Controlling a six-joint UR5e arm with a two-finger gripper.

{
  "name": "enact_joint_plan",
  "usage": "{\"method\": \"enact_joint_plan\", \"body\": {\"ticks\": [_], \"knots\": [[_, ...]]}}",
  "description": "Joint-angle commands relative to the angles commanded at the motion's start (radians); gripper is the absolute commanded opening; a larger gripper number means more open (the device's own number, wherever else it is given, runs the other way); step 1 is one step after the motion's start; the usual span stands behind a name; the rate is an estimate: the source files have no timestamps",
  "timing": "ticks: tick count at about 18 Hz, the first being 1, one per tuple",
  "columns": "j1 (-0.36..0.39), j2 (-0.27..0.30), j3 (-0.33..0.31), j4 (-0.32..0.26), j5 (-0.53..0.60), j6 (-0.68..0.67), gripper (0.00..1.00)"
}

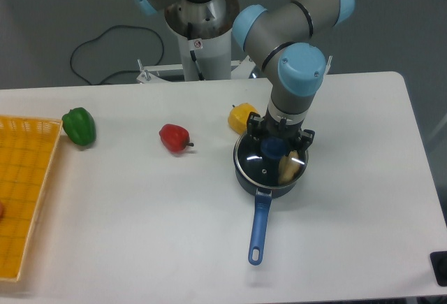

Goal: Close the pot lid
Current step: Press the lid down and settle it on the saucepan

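Observation:
The dark blue pot (253, 184) stands right of the table's middle, its bright blue handle (260, 226) pointing toward the front edge. The glass lid (255, 158) with its silver rim lies over the pot's mouth, its blue knob (272, 147) under my gripper (274, 145). My gripper hangs straight down over the knob. The fingers are in view, but I cannot tell whether they grip the knob. A pale yellowish object (287, 170) shows through the glass inside the pot.
A yellow pepper (242, 116) lies just behind the pot. A red pepper (174, 138) and a green pepper (79, 126) lie further left. A yellow basket (24, 199) sits at the left edge. The robot base (202, 45) stands behind.

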Motion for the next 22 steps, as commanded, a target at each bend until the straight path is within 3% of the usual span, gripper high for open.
{"method": "enact_joint_plan", "body": {"ticks": [7,12,22], "knots": [[-0.003,-0.008,-0.006,0.026,0.000,-0.003,0.58],[-0.002,-0.006,-0.006,0.026,0.000,0.000,0.72],[0.014,-0.002,-0.006,0.025,0.000,0.015,0.73]]}}
